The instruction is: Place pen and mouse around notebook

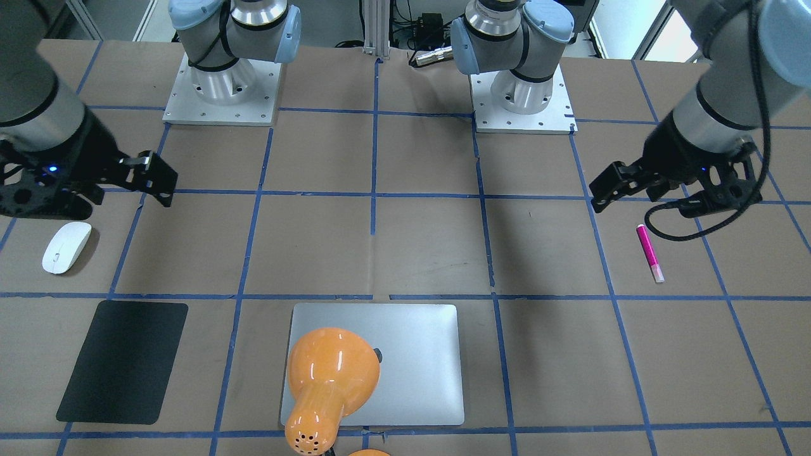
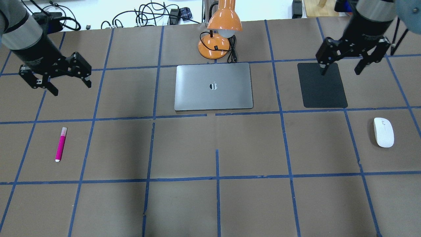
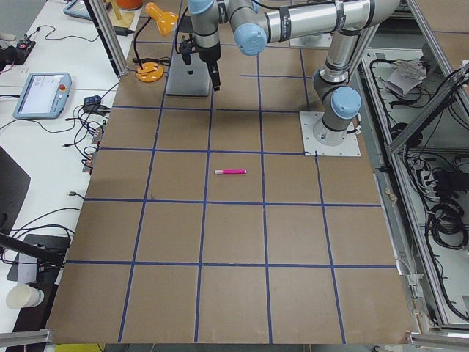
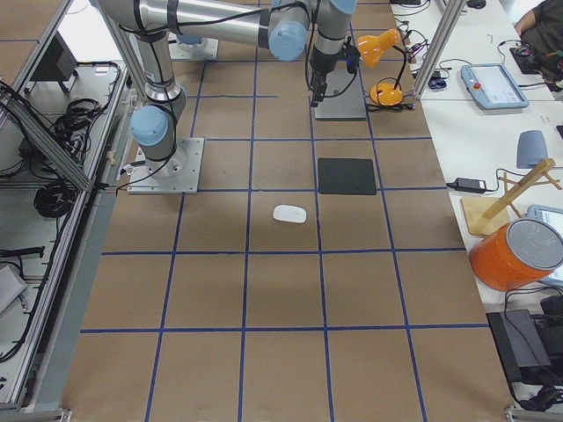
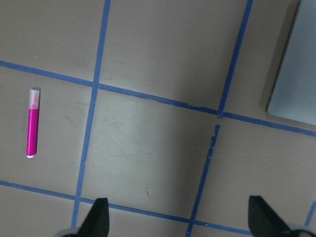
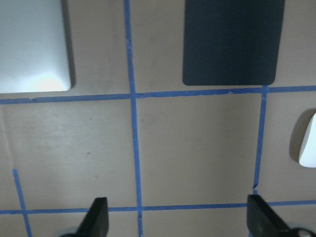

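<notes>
The pink pen (image 2: pixel 61 144) lies on the table's left side, also seen as the pen (image 5: pixel 32 123) at the left of the left wrist view. My left gripper (image 2: pixel 70 88) hovers open and empty beyond it. Far right, the white mouse (image 2: pixel 383 132) rests on the table, and an edge of the mouse (image 6: pixel 308 145) shows in the right wrist view. Above bare tabletop, my right gripper (image 2: pixel 340 71) hangs open and empty. The silver notebook (image 2: pixel 213 86) lies shut at the far centre.
A black mat (image 2: pixel 322 85) lies right of the notebook. An orange desk lamp (image 2: pixel 218 33) stands behind the notebook, its shade leaning over it. Cables run along the far table edge. Blue tape lines grid the brown tabletop.
</notes>
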`<state>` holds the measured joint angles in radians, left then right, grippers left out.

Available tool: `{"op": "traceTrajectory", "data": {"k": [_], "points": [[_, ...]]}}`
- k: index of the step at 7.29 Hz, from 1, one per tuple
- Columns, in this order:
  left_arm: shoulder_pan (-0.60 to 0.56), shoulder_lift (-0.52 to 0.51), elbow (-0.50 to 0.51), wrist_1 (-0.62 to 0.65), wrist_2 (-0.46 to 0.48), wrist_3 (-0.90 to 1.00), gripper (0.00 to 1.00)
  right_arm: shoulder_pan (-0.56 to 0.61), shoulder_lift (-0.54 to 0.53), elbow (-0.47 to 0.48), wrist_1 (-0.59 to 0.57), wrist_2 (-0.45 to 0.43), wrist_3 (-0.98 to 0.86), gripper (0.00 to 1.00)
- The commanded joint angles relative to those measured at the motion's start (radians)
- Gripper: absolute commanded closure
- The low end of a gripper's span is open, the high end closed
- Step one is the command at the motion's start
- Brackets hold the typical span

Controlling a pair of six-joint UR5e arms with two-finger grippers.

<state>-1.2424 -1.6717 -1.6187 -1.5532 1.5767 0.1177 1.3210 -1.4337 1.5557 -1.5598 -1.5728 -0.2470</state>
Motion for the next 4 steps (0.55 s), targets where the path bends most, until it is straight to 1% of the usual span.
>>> {"op": "traceTrajectory", "data": {"k": [1,2,3,4], "points": [[0.125,-0.077,-0.105,0.161,0.064,0.159,0.00,-0.219,0.059,0.171,-0.284,-0.007,-0.281,0.00],[0.167,-0.115,-0.175,0.324,0.074,0.291,0.00,-0.299,0.070,0.272,-0.440,-0.009,-0.370,0.00],[0.222,-0.159,-0.255,0.516,0.071,0.401,0.00,-0.356,0.073,0.379,-0.630,-0.044,-0.426,0.00],[0.262,-0.202,-0.311,0.633,0.063,0.455,0.00,-0.387,0.075,0.479,-0.720,-0.046,-0.429,0.00]]}}
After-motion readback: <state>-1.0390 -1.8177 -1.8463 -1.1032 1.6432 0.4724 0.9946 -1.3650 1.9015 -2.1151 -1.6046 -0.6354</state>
